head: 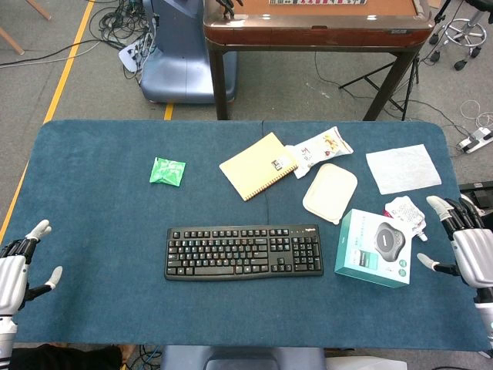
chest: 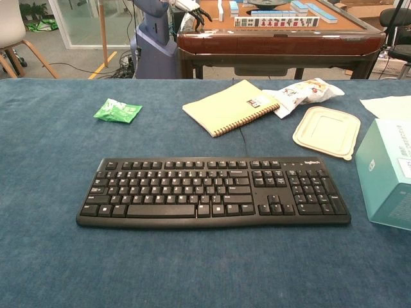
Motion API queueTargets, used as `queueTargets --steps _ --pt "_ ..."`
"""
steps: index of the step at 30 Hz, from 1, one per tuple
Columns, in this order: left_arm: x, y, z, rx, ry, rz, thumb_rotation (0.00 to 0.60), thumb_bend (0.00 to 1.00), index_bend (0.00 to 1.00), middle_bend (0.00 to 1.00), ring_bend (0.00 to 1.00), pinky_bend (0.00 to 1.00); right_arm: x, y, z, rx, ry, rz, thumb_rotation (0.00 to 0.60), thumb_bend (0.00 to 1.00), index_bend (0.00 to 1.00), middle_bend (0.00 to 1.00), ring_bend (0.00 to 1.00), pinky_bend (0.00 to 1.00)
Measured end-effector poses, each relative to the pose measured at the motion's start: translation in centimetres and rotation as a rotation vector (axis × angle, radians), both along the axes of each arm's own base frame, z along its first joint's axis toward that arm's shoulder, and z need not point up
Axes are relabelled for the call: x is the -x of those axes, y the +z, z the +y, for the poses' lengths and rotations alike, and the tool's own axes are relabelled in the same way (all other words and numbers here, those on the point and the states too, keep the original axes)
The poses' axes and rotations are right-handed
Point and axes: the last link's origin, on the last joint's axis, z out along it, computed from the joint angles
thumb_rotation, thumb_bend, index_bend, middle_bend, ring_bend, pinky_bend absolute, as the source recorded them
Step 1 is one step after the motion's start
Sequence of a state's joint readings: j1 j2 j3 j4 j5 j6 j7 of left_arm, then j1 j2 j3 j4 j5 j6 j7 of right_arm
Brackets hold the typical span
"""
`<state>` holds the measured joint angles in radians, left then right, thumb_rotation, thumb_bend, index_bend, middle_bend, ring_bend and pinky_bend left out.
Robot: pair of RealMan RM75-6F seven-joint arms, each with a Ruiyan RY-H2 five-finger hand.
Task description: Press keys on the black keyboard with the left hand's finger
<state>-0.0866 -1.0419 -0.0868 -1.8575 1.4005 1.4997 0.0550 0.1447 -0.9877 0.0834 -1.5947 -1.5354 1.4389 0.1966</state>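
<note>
The black keyboard (head: 243, 251) lies flat near the table's middle, slightly left of centre; in the chest view the keyboard (chest: 213, 191) fills the middle. My left hand (head: 17, 264) hovers at the table's front left corner, fingers spread and holding nothing, well left of the keyboard. At the right edge my right hand (head: 467, 243) is open too, fingers apart, beside the teal box. Neither hand shows in the chest view.
A teal box (head: 374, 247) stands just right of the keyboard. Behind it lie a cream lid (head: 330, 193), a yellow notebook (head: 258, 165), a snack bag (head: 319, 149), a white cloth (head: 403, 168) and a small packet (head: 407, 213). A green packet (head: 167, 171) lies at back left.
</note>
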Motion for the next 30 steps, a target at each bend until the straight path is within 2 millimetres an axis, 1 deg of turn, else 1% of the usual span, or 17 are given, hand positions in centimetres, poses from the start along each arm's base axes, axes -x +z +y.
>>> queueTargets --steps 6,15,18,20,22,23,25,26,28,30 --pt "-0.1 -0.1 -0.1 0.002 -0.005 0.001 0.600 0.28 0.09 0.19 0.24 0.17 0.0 0.1 -0.1 0.003 0.000 0.004 0.600 0.11 0.05 0.13 0.08 0.07" --pt "-0.6 0.0 0.7 0.009 -0.058 0.000 0.600 0.28 0.09 0.19 0.25 0.17 -0.2 1.3 -0.1 0.043 0.006 0.017 0.600 0.11 0.05 0.13 0.08 0.07" --pt "-1.2 -0.1 1.4 0.032 -0.104 0.008 0.600 0.28 0.11 0.24 0.33 0.27 -0.3 1.5 -0.2 0.049 0.006 0.019 0.600 0.11 0.05 0.13 0.08 0.07" --pt "-1.6 -0.2 2.0 0.051 -0.139 0.014 0.600 0.28 0.13 0.29 0.38 0.37 -0.5 1.5 -0.3 0.049 0.009 0.020 0.600 0.11 0.05 0.13 0.08 0.07" --pt "-2.1 -0.4 2.7 0.075 -0.167 0.025 0.600 0.28 0.13 0.35 0.45 0.52 -0.6 1.3 -0.4 0.043 0.010 0.018 0.600 0.11 0.05 0.13 0.08 0.07" --pt "-2.3 -0.6 3.1 0.087 -0.180 0.030 0.600 0.28 0.13 0.37 0.47 0.56 -0.6 1.2 -0.4 0.039 0.010 0.018 0.600 0.11 0.05 0.13 0.08 0.07" --pt "-2.9 -0.9 3.9 0.121 -0.211 0.042 0.600 0.28 0.16 0.45 0.55 0.70 -0.6 1.0 -0.5 0.031 0.010 0.016 0.600 0.11 0.05 0.13 0.08 0.07" --pt "-3.2 -1.1 4.3 0.136 -0.227 0.046 0.600 0.29 0.17 0.48 0.57 0.73 -0.7 0.9 -0.5 0.030 0.010 0.015 0.600 0.11 0.05 0.13 0.08 0.07" --pt "-4.1 -1.5 5.3 0.175 -0.275 0.054 0.600 0.35 0.22 0.64 0.72 0.86 -0.7 0.8 -0.5 0.029 0.010 0.017 0.600 0.11 0.05 0.13 0.08 0.07" --pt "-4.8 -2.0 6.0 0.212 -0.319 0.058 0.600 0.40 0.25 0.77 0.81 0.92 -0.7 0.8 -0.5 0.028 0.009 0.019 0.600 0.10 0.05 0.13 0.08 0.07"
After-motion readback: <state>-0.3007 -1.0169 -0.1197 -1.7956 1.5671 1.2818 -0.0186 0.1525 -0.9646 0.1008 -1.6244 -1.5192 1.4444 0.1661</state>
